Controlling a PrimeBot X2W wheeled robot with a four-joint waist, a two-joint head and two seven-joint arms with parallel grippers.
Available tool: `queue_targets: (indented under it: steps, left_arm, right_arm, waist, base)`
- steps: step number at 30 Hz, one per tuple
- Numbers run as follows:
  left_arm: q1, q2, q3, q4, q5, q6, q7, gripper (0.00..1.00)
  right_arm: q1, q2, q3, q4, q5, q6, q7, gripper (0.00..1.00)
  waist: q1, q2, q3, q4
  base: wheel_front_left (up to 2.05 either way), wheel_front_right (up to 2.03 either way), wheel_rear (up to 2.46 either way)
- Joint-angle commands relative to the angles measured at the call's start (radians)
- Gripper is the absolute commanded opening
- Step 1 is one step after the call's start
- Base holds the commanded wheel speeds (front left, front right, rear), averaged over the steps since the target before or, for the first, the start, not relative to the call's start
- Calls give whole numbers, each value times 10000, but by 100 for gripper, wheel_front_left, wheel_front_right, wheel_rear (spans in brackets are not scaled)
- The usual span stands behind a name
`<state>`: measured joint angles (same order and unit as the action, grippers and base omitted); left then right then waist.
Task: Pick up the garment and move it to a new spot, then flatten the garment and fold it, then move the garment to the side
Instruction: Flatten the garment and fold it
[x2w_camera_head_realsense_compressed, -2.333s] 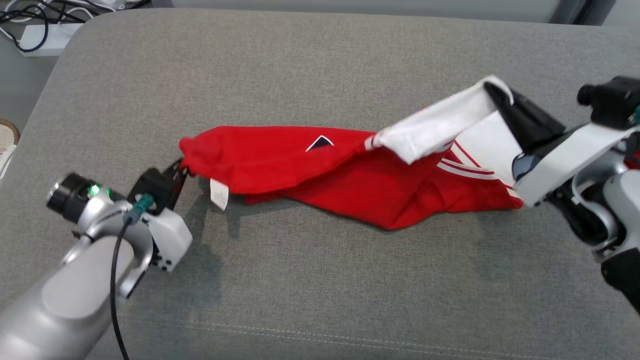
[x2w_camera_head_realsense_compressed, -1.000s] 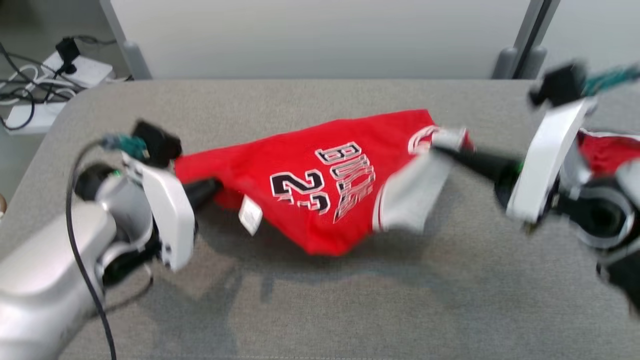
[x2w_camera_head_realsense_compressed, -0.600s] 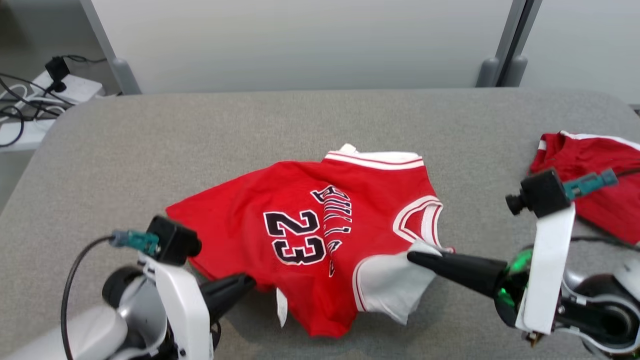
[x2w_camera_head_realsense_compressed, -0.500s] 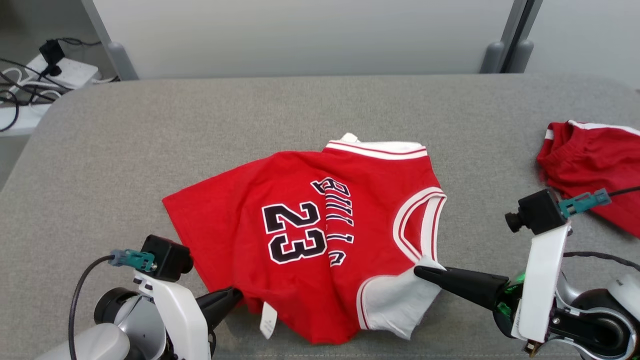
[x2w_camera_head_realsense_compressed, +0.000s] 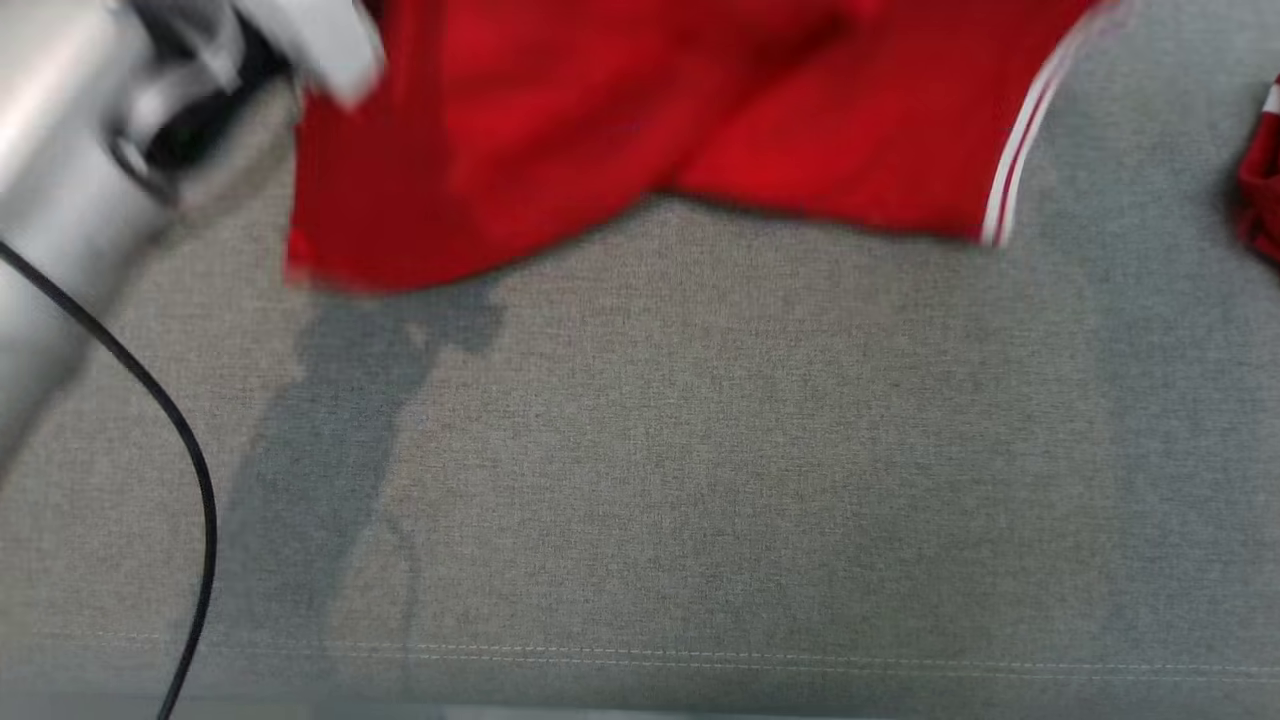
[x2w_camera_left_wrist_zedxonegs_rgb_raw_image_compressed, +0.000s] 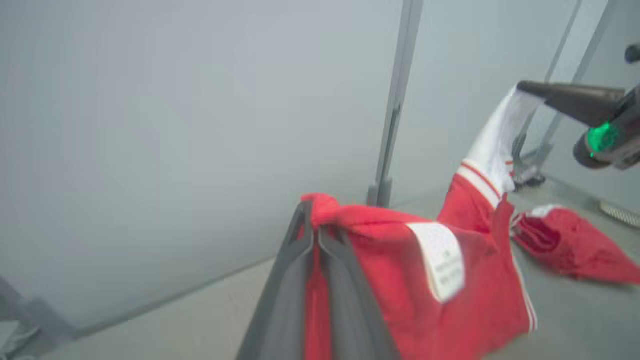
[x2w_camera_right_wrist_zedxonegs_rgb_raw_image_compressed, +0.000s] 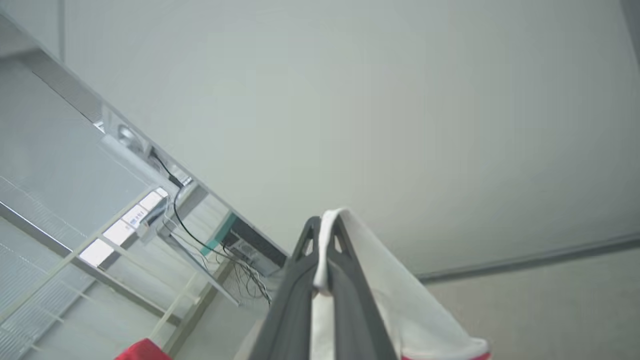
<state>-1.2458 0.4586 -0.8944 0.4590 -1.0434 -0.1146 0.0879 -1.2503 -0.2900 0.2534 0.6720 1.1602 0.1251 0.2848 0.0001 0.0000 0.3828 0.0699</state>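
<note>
The garment (x2w_camera_head_realsense_compressed: 620, 120) is a red shirt with white edges. It is up in the air, over the grey bench (x2w_camera_head_realsense_compressed: 700, 450). It hangs stretched between the two grippers, like washing on a line. In the head view it looks blurry and runs across the top. I cannot tell if its bottom edge touches the bench.

The left gripper (x2w_camera_left_wrist_zedxonegs_rgb_raw_image_compressed: 314, 222) is closed tight on a bunched red corner of the garment. Its two dark fingers press together with the red cloth between them. A white label (x2w_camera_left_wrist_zedxonegs_rgb_raw_image_compressed: 442, 260) hangs from the cloth just beside that corner.

The right gripper (x2w_camera_right_wrist_zedxonegs_rgb_raw_image_compressed: 326, 225) is closed tight too. It pinches the white sleeve part (x2w_camera_right_wrist_zedxonegs_rgb_raw_image_compressed: 390, 300) of the garment, and the white cloth folds over its tips. In the left wrist view this gripper is higher up, and the sleeve goes down from it to the red part.

Under the garment there is a dark shadow (x2w_camera_head_realsense_compressed: 350, 420) on the bench. The left arm (x2w_camera_head_realsense_compressed: 60, 180) is a blurry grey shape at the top left of the head view, and a black cable (x2w_camera_head_realsense_compressed: 190, 470) curves down from it.

Another red cloth (x2w_camera_left_wrist_zedxonegs_rgb_raw_image_compressed: 575, 250) lies crumpled on the bench, off to the right, apart from the garment. Behind the bench is a pale wall (x2w_camera_left_wrist_zedxonegs_rgb_raw_image_compressed: 150, 125) with a grey post (x2w_camera_left_wrist_zedxonegs_rgb_raw_image_compressed: 395, 100).
</note>
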Motion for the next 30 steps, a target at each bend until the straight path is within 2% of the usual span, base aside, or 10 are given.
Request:
queue_targets:
  steps: [1, 2, 4, 9, 11, 17, 18, 20, 24, 30]
  left_arm:
    - [-1159, 222, 916, 136, 223, -57, -844, 0]
    - [-1643, 140, 973, 501, 626, -81, -1512, 0]
    - [-2025, 13, 848, 1237, 969, -123, -2172, 0]
    - [-2168, 261, 276, 2229, 1429, -155, -3060, 0]
    - [-1886, 322, 178, 2521, 1271, -157, -3243, 0]
    - [-394, 804, -792, 3177, 1121, -159, -3437, 0]
    - [-394, 804, -792, 3177, 1121, -159, -3437, 0]
    - [446, 971, -928, 3218, 751, -159, -3483, 0]
    - [1330, 1153, -637, 2665, 884, -160, -3492, 0]
    - [2792, 1452, 229, 1810, 1540, -160, -3495, 0]
  right_arm:
    - [-725, 106, -227, -1, -275, 56, -621, 0]
    - [-1201, 234, -415, 258, -492, 56, -1193, 0]
    - [-1575, 439, -303, 565, -736, 56, -1429, 0]
    - [-1530, 445, -57, 574, -656, 56, -1229, 0]
    - [-1325, 341, -18, 393, -527, 56, -1196, 0]
    - [115, 239, 547, -682, 664, 56, 438, 0]
    - [115, 239, 547, -682, 664, 56, 438, 0]
    - [1304, -154, 823, -1532, 1499, 56, 1674, 0]
    - [2906, -962, 996, -2778, 2297, 56, 2833, 0]
    - [5182, -1739, 1030, -4552, 3374, 56, 3936, 0]
  waist:
    - [-1, 0, 423, 143]
    - [-1, 0, 376, 131]
    - [-1, 0, 185, 11]
    - [-1, 0, 516, -382]
    - [-1, 0, 779, -489]
    - [-1, 0, 1347, -879]
    - [-1, 0, 1347, -879]
    - [-1, 0, 1331, -912]
    - [-1, 0, 1117, -802]
    - [-1, 0, 428, -688]
  base:
    - [0, 0, 0]
    - [0, 0, 0]
    - [0, 0, 0]
    - [0, 0, 0]
    - [0, 0, 0]
    - [0, 0, 0]
    - [0, 0, 0]
    - [0, 0, 0]
    - [0, 0, 0]
    - [0, 0, 0]
